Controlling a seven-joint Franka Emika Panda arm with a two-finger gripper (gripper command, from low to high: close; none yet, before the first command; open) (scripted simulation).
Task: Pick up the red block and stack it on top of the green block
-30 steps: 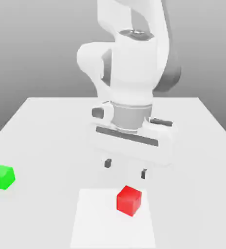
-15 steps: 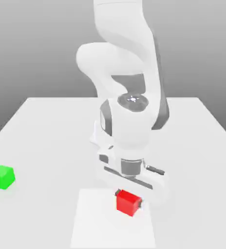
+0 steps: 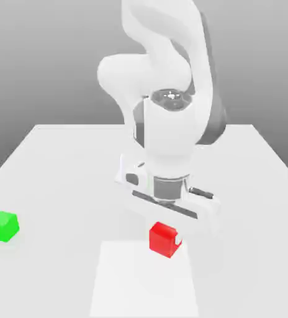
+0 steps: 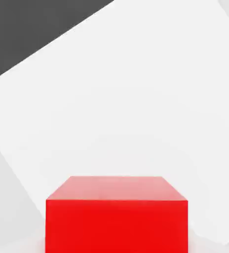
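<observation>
A plain white table (image 3: 66, 161) carries the scene, its top pale and smooth under a grey backdrop. 1 brighter white square patch (image 3: 143, 279) lies flat on it near the front edge, directly below the gripper (image 3: 165, 239). 1 green block (image 3: 2, 226) rests on the tabletop well apart from the gripper, toward the exterior view's left, clear of the patch. In the hand view the patch (image 4: 136, 99) spreads beneath the gripper.
</observation>
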